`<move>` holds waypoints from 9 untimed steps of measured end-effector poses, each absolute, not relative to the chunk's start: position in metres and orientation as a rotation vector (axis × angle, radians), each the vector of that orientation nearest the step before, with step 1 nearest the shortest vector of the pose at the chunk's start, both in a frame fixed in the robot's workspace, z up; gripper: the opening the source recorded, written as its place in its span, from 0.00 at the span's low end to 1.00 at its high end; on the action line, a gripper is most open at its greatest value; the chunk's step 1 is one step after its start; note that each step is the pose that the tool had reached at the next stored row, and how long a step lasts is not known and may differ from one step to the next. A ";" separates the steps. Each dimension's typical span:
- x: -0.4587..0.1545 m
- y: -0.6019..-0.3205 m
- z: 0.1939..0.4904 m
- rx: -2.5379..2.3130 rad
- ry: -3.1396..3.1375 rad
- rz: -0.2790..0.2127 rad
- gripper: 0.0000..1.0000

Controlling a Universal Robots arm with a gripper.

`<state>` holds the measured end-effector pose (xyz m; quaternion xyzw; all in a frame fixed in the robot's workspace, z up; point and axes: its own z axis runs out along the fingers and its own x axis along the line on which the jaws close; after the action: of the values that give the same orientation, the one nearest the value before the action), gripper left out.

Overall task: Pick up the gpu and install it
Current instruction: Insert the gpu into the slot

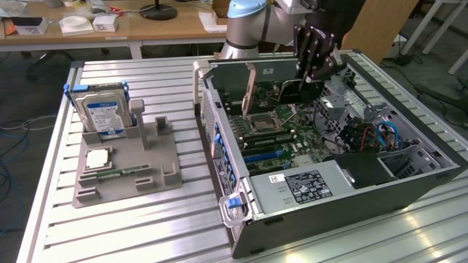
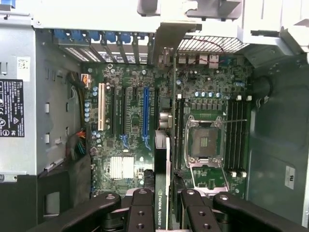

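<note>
The gpu [image 2: 162, 193] is seen edge-on in the wrist view, a thin card with a black shroud and an NVIDIA Quadro label. Its metal end bracket [image 2: 166, 41] reaches toward the case's rear slots. My gripper [image 2: 164, 205] is shut on the gpu, one black finger on each face. In the exterior view my gripper [image 1: 316, 71] hangs over the far end of the open computer case [image 1: 351, 213]. The gpu [image 1: 289, 90] hangs upright beneath it, just above the motherboard [image 1: 292, 131]. The card lies between the blue expansion slot [image 2: 145, 111] and the CPU socket [image 2: 205, 142].
On the slatted table, at the exterior view's left, a grey fixture [image 1: 157, 181] holds a blue-labelled hard drive [image 1: 102, 112], a small chip [image 1: 97, 159] and a memory stick [image 1: 117, 172]. The power supply [image 1: 307, 186] fills the case's near end. Cables [image 1: 384, 134] lie along the case's right wall.
</note>
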<state>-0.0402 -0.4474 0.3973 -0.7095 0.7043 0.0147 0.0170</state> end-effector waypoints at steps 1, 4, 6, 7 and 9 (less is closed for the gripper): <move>-0.040 -0.448 0.395 -2.203 2.191 0.045 0.26; -0.041 -0.451 0.390 -2.197 2.196 0.045 0.26; -0.041 -0.452 0.386 -2.193 2.201 0.045 0.26; -0.041 -0.453 0.385 -2.191 2.203 0.045 0.26; -0.041 -0.454 0.381 -2.189 2.205 0.045 0.26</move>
<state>-0.0413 -0.4541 0.3809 -0.7044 0.7094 0.0144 0.0172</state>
